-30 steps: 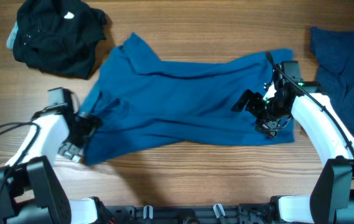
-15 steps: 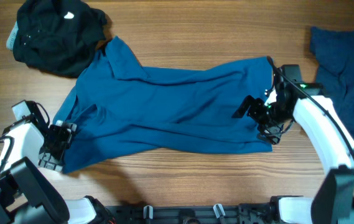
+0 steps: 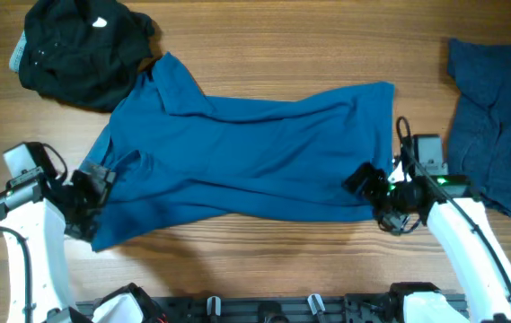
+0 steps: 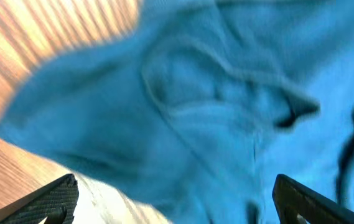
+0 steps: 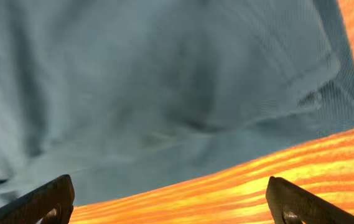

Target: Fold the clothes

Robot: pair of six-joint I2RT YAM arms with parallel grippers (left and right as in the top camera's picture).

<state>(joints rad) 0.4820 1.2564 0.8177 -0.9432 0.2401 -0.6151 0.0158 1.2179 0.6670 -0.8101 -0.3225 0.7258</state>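
The medium-blue polo shirt (image 3: pixel 246 152) lies rumpled across the middle of the wooden table (image 3: pixel 327 54). I judge I'm at the smoothing step, before any fold. Next I need clean pinches on its 8 o'clock and 4 o'clock edges (both look mostly flat). My left gripper (image 3: pixel 89 197) and right gripper (image 3: pixel 374 199) hover there, jaws spread fully, holding nothing.

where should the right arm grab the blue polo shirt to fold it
Probably the near right corner of the medium-blue cloth polo shirt, coming from the right: that edge lies flat, straight and unobstructed on the wooden table, beside the open right gripper.
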